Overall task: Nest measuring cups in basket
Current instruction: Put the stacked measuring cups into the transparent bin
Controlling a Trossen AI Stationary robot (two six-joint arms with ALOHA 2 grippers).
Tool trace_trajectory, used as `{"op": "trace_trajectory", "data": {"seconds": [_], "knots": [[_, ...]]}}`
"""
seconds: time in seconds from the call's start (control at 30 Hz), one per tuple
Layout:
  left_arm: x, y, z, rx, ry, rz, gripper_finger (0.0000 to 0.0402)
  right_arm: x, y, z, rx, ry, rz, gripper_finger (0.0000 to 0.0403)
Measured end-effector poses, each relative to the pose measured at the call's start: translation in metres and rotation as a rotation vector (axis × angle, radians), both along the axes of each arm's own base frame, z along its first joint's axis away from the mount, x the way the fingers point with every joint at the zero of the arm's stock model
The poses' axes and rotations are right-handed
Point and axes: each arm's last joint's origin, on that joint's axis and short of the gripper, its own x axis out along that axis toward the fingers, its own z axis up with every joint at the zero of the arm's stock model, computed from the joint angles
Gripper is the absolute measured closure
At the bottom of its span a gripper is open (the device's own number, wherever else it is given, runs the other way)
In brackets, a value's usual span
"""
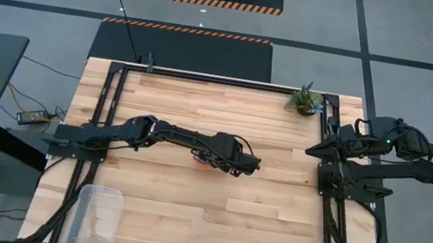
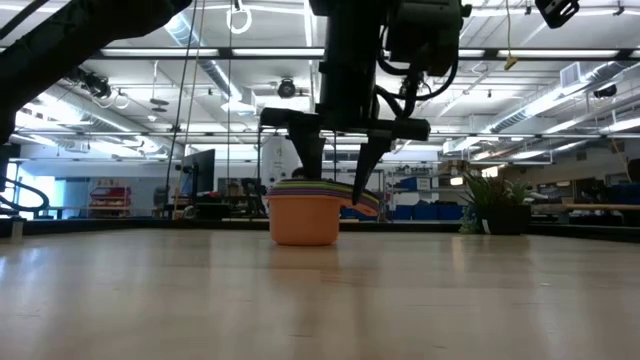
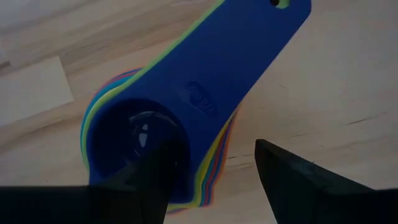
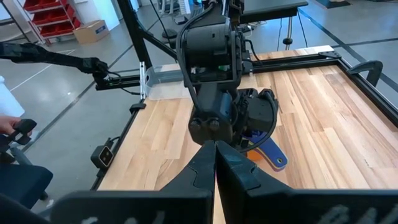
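The measuring cups stand nested in one stack (image 1: 205, 163) on the wood table's middle, the orange one (image 2: 304, 222) outermost and a dark blue one (image 3: 140, 134) innermost. Their flat handles (image 3: 239, 68) fan out to one side. My left gripper (image 2: 335, 185) hangs open over the stack, pointing steeply down. One finger (image 3: 155, 180) is over the dark blue cup's bowl and the other (image 3: 292, 177) is outside the stack, beside the handles. The clear basket (image 1: 94, 216) sits on the table's near left corner. My right gripper (image 4: 216, 163) is shut, parked at the table's right edge. My left gripper comes at the stack from above with its fingers either side of the cups' wall near the handle root (image 3: 205, 155). Whether either finger touches the cups, I cannot tell. The stack stands upright on its base on the table.
A small potted plant (image 1: 305, 101) stands at the far right corner. Black rails (image 1: 223, 80) frame the table's far, left and right sides. Bare wood lies between the stack and the basket.
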Motion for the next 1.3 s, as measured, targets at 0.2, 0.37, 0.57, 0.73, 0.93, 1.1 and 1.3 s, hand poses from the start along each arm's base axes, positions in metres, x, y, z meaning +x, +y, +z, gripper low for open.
{"op": "trace_trajectory", "data": {"seconds": [0.2, 0.37, 0.57, 0.73, 0.93, 1.1, 1.3], "knots": [[0.0001, 0.0003, -0.003, 0.004, 0.013, 0.0, 0.0175, 0.0, 0.0, 0.0, 0.0, 0.0, 0.0, 0.0385], [-0.0007, 0.0031, -0.0038, 0.006, 0.02, 0.025, 0.0175, 0.0, 0.0, 0.0, 0.0, 0.0, 0.0, 0.0385], [-0.0005, 0.0035, -0.0038, 0.003, 0.019, 0.026, 0.0175, 0.0, 0.0, 0.0, 0.0, 0.0, 0.0, 0.0385], [-0.0003, 0.0035, -0.0042, 0.002, 0.018, 0.025, 0.0175, 0.0, 0.0, 0.0, 0.0, 0.0, 0.0, 0.0385], [-0.0005, 0.0037, -0.0044, 0.001, 0.021, 0.026, 0.0183, 0.0, 0.0, 0.0, 0.0, 0.0, 0.0, 0.0385], [-0.0016, 0.0041, -0.0047, 0.007, 0.033, 0.027, 0.0222, 0.0, 0.0, 0.0, 0.0, 0.0, 0.0, 0.0385], [-0.0012, 0.0044, -0.0047, 0.025, 0.029, 0.024, 0.0254, 0.0, 0.0, 0.0, 0.0, 0.0, 0.0, 0.0385]]}}
